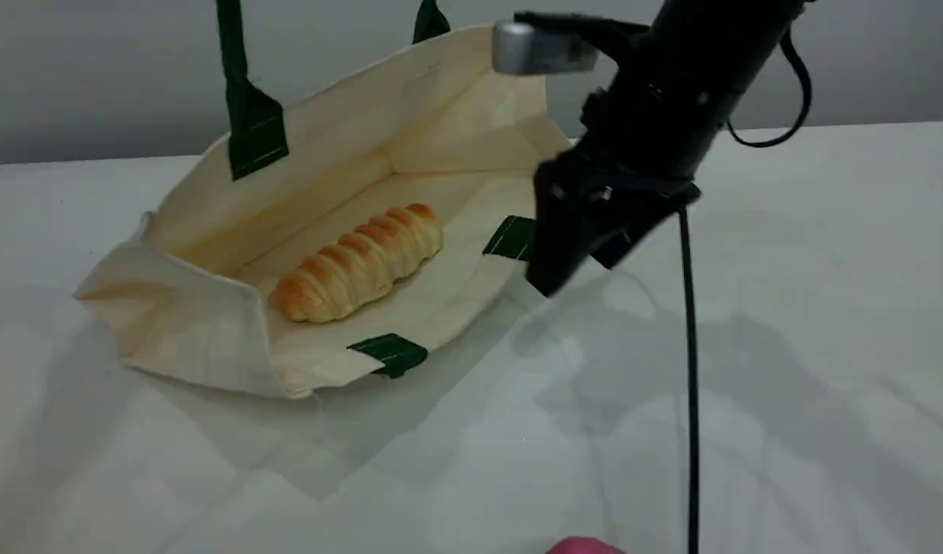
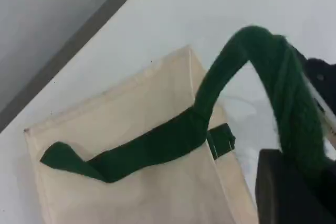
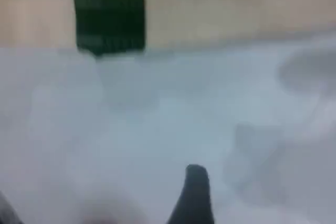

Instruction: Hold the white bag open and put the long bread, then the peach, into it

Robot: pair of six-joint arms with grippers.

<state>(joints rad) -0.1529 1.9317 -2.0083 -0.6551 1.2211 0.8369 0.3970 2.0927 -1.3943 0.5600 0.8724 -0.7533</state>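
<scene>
Black right tool (spread wide) hangs tilted beside the white bag.

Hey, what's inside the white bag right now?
Only the long bread, lying on the lower panel of the white bag. The peach is outside, at the view's bottom edge. The folded near-left corner hides a little interior.

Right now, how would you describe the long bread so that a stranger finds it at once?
On the table, find the white bag lying open. The long bread lies inside it: golden-orange, ridged, the only food in there.
</scene>
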